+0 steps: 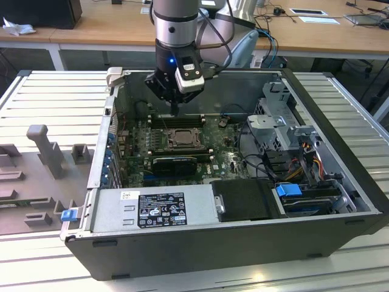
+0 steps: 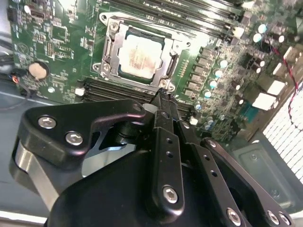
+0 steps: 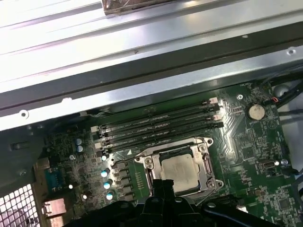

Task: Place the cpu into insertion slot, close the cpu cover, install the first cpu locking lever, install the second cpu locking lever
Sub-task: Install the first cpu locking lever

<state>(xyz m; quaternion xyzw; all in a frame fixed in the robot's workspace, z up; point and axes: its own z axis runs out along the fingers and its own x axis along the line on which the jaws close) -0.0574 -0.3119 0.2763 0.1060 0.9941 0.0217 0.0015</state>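
Observation:
The cpu point(image 2: 138, 53) lies flat in the insertion slot point(image 2: 112, 24) on the green board, its silvery top facing up. The cpu cover point(image 2: 109, 51) lies down around the chip, with the top showing through its square cut-out. The first wrist view shows the same cpu point(image 3: 182, 169) framed by the cover point(image 3: 150, 166). My gripper point(image 1: 175, 110) hangs inside the case just above the board, over the memory slots behind the socket point(image 1: 180, 139). Its black fingers point(image 2: 163, 101) are shut together with nothing between them, the tip close to a socket corner.
A long black expansion card point(image 1: 175, 163) sits in front of the socket. A power supply point(image 1: 152, 208) lines the case's near wall, and a drive cage point(image 1: 284, 121) with cables point(image 1: 304, 159) stands at the exterior view's right. Grey fixtures point(image 1: 45, 149) stand on the table outside.

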